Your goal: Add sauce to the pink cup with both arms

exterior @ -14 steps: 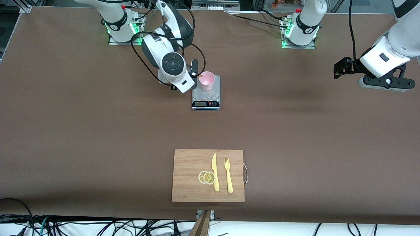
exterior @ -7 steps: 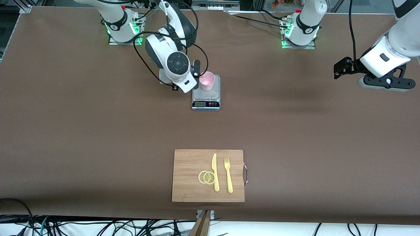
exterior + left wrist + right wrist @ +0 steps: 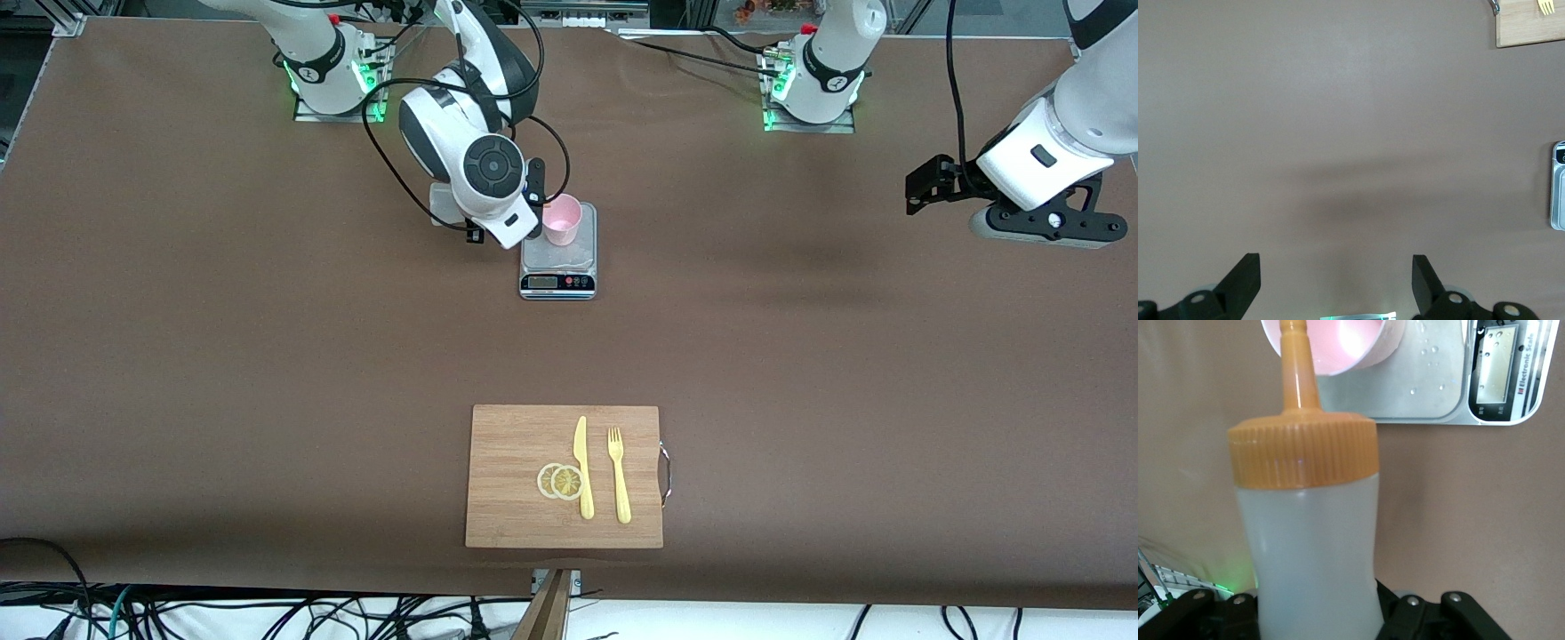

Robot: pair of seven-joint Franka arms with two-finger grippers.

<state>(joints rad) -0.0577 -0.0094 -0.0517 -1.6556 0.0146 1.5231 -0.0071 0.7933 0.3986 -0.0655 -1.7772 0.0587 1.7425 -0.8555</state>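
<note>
The scale [image 3: 557,260] sits mid counter [image 3: 178,356], and everything else is placed from it. The pink cup [image 3: 562,219] stands upright on the scale's plate, on the part farther from the front cam than the display.

Right end effector [image 3: 1318,613] is up in the air just beside the scale, toward the right arm's end of the counter. It's pinching the sauce [image 3: 1308,540] low on the body. The bottle is tipped over w/ its orange nozzle [image 3: 1297,360] reaching over the cup's rim.

Left end effector [image 3: 1336,283] hangs over bare counter, well apart from the scale, toward the left arm's end. Its fingers [image 3: 1245,277] are spread wide w/ nothing between them. That arm waits.

A wood board [image 3: 516,480] lies nearer the front cam than the scale. On it: 2 lemon slices [image 3: 560,481], a yellow knife [image 3: 582,467], a yellow fork [image 3: 618,476].
</note>
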